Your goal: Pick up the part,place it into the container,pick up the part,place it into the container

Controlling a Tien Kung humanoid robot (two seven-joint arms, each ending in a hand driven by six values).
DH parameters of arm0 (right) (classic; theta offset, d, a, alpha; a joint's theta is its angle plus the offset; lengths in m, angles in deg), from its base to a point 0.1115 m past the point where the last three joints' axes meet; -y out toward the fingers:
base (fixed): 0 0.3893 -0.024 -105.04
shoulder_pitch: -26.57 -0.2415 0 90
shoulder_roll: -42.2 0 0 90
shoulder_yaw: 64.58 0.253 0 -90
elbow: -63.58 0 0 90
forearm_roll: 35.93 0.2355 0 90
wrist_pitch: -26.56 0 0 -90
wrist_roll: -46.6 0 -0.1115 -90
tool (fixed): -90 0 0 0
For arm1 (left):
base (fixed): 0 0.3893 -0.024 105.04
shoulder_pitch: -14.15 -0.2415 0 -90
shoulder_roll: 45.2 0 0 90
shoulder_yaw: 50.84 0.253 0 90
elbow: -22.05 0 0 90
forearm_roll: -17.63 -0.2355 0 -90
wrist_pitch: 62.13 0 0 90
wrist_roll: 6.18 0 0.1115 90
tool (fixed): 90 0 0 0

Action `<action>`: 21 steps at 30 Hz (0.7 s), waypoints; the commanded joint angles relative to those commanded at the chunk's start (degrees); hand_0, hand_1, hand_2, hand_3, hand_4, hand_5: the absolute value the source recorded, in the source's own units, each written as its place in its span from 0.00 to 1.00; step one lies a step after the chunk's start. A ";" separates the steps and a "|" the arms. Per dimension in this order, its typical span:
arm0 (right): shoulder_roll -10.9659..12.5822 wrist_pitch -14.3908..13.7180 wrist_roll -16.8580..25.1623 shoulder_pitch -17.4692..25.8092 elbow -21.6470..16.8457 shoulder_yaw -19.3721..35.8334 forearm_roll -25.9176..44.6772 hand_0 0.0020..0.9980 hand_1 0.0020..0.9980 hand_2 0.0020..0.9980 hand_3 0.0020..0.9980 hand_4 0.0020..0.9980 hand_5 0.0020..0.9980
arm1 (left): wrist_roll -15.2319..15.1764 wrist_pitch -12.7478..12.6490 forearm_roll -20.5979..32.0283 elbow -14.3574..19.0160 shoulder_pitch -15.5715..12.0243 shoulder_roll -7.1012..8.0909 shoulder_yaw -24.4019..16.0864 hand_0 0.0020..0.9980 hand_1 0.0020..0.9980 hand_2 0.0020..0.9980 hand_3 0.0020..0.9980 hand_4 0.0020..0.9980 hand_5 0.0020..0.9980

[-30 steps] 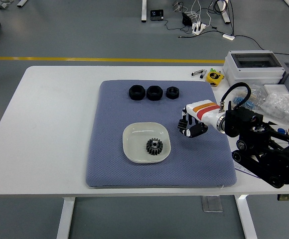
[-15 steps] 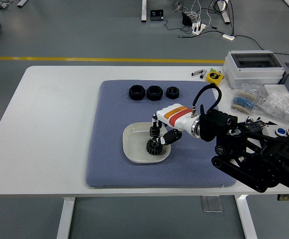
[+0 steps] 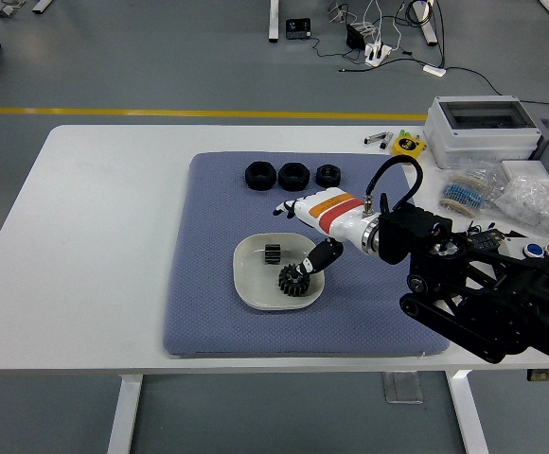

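- Nearest in, the right hand (image 3: 305, 236) hovers over the dish's 2 o'clock rim, fingers spread and relaxed, holding nothing, thumb close above the gear.
- One shallow white dish (image 3: 253, 287) sits mid-mat on the blue-grey mat (image 3: 208, 312), and it holds two parts: one black toothed gear (image 3: 293, 278) at its 4 o'clock side and one small black cylindrical part (image 3: 273, 253) at its 12 o'clock side.
- Farther back, three black nuts (image 3: 292, 175) wait in a row at the mat's 12 o'clock edge.
- These look rigid, dense and smooth for their size; I'd pinch a nut across opposite flats, from above.
- No left hand in view.
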 joint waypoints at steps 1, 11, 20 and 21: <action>0.16 -0.14 0.05 0.15 -0.11 0.46 0.10 0.55 0.67 0.79 0.88 1.00 0.36 | 0.00 -0.02 -0.04 0.00 -0.01 -0.01 0.01 0.72 0.65 0.69 0.58 0.64 0.76; 3.73 -3.93 4.94 3.62 -3.00 10.87 12.41 0.65 0.70 0.79 0.86 0.97 0.38 | -0.13 -0.09 -0.26 0.00 0.02 -0.06 -0.07 0.72 0.65 0.69 0.59 0.64 0.76; 6.95 -2.21 8.86 9.04 -11.49 20.94 34.01 0.73 0.75 0.81 0.86 0.98 0.54 | -0.27 -0.10 -0.26 0.00 0.11 -0.08 -0.04 0.72 0.65 0.69 0.59 0.64 0.76; 7.10 -1.96 8.79 9.48 -12.16 21.87 36.62 0.73 0.75 0.81 0.86 0.98 0.54 | -0.28 -0.11 -0.22 0.00 0.12 -0.09 -0.02 0.72 0.65 0.69 0.59 0.64 0.76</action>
